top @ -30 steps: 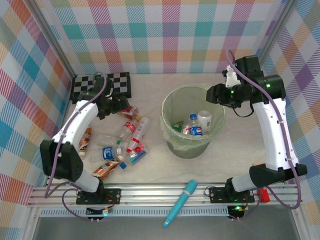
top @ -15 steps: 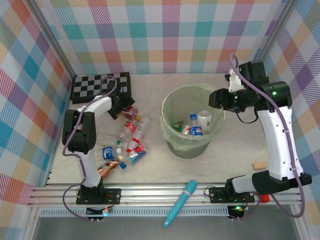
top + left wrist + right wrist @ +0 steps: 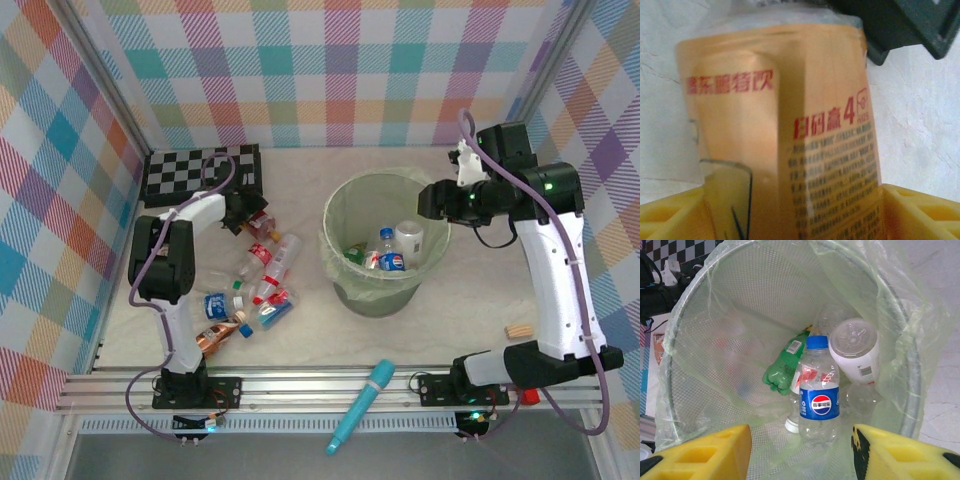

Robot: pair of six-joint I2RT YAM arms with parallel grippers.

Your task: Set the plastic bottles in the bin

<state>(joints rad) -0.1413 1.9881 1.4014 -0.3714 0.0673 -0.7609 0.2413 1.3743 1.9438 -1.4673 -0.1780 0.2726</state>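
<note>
Top external view: a pale worktop (image 3: 470, 300) walled in bright plaid, with two white arms bolted at its near edge.
Bin: the round pale-green bin (image 3: 334, 240) with its clear liner stands upright at mid-worktop.
Right hand: the right hand (image 3: 800, 450) hangs over the bin's mouth, yellow fingers spread wide with nothing between them.
Left hand: the left hand (image 3: 243, 212) sits at the far end of the bottle pile, just beside the checkerboard (image 3: 190, 170). The left wrist view shows its fingers closing on either side of an orange-labelled bottle (image 3: 780, 125).
Plastic bottles: the plastic bottles (image 3: 262, 280) lie scattered on the worktop left of the bin. Inside it rest a blue-labelled bottle (image 3: 819, 400), a green bottle (image 3: 785, 367) and a white-lidded tub (image 3: 856, 347).
Strays: a teal tube (image 3: 362, 405) lies across the near rail, and a small tan block (image 3: 518, 330) lies right of the bin.
</note>
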